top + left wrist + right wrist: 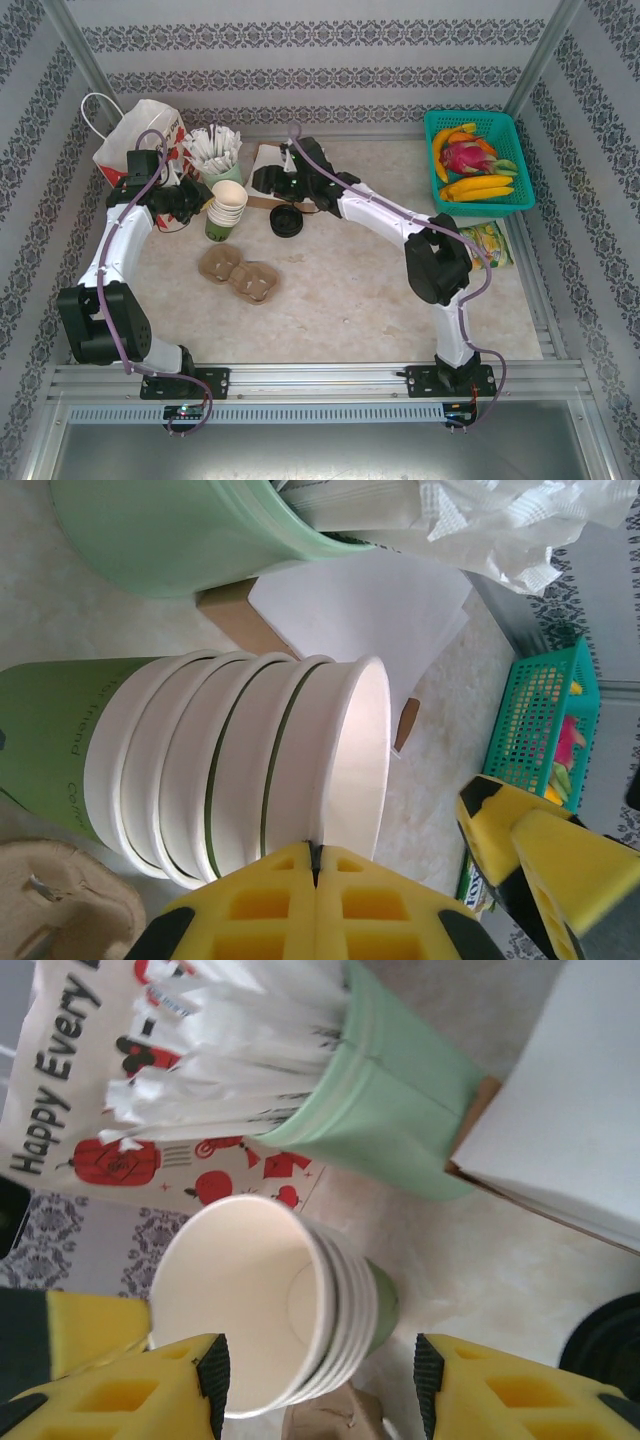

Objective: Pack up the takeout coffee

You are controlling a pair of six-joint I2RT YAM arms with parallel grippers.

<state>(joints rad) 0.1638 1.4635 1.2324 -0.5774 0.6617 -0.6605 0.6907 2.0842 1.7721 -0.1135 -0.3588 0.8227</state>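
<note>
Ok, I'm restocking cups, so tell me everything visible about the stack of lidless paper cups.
The stack of lidless cups is several paper cups nested, green outside with dark print, cream-white at rims and insides; the top one is empty. It stands on its base on the table, before the pale green cup of sticks, near the cardboard carrier. The open right gripper hovers at its rim; contact unclear.

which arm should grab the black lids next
Right. The right gripper is open near the black lids; the left gripper is shut, with the cup stack between it and the lids.
</note>
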